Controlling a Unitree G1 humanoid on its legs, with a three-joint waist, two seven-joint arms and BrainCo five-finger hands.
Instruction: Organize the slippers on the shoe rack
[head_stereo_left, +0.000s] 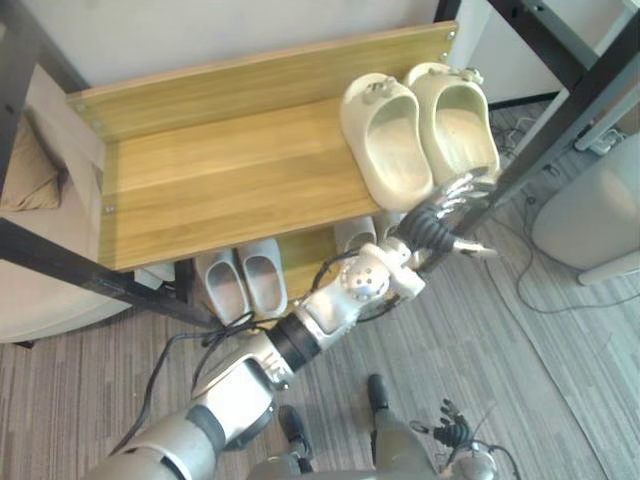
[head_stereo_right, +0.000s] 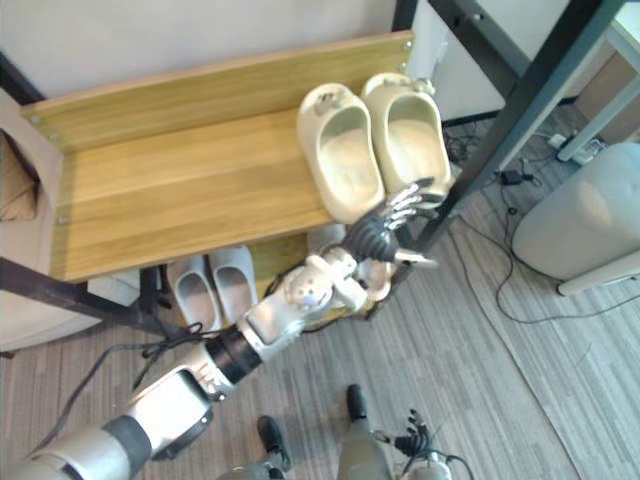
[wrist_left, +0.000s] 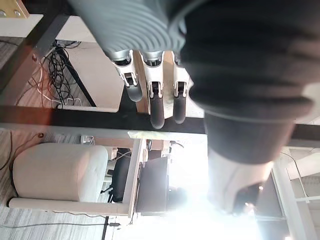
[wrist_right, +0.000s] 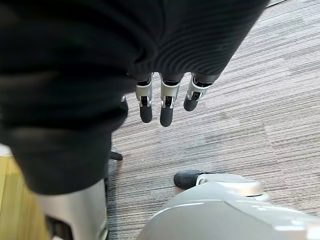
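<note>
At the shoe rack (head_stereo_left: 230, 170), my slack-fingered left hand (head_stereo_left: 432, 228) hovered by the slippers (head_stereo_left: 390, 140); a nudge could drop them.

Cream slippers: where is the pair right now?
In the eye views, the cream slippers sit side by side at the right end of the top shelf, with the left hand by their heels and grey slippers on the shelf below.

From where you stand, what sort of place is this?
Probably an office or test room dressed as an entryway: a wooden shoe rack holds cream slippers on top, with grey slippers below it, and it stands on grey office-style carpet with loose cables nearby.
</note>
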